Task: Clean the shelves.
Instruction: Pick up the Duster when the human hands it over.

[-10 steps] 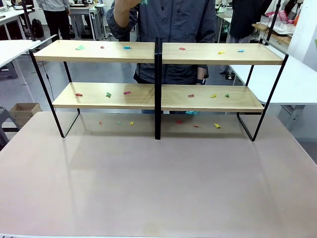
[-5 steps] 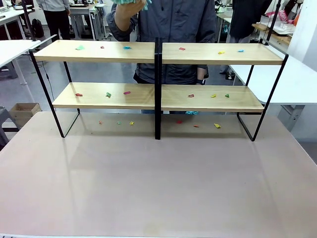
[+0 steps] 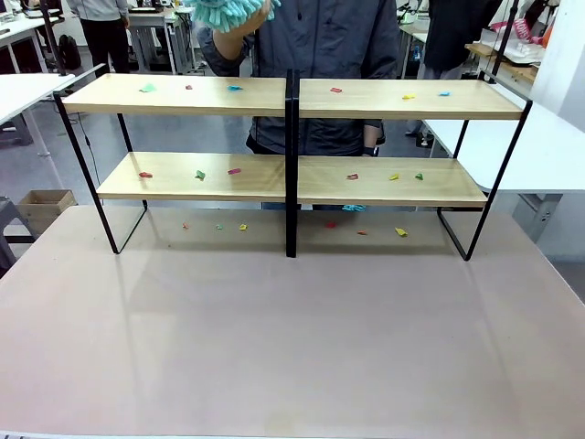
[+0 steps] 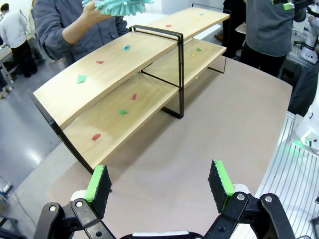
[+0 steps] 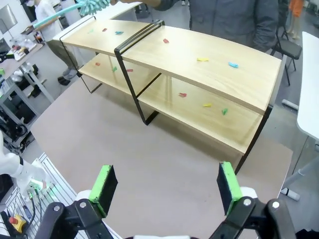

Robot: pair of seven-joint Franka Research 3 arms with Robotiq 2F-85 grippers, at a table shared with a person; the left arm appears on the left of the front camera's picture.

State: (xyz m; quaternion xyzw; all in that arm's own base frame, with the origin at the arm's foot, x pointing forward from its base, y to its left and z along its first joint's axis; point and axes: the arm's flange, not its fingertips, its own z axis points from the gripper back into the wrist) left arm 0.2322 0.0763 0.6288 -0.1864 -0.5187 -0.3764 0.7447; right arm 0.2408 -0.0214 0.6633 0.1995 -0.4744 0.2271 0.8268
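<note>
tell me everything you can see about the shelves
The shelves are a wide two-tier rack: light wooden boards on a thin black metal frame, split by a black centre post. It stands upright toward the far side of the beige table, in front of a person. Small coloured scraps lie scattered on both tiers. The person's hand holds a teal duster above the top left board, not touching it.

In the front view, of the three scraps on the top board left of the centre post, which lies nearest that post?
The blue scrap on the shelves; the red scrap lies farther out, the green scrap farthest.
</note>
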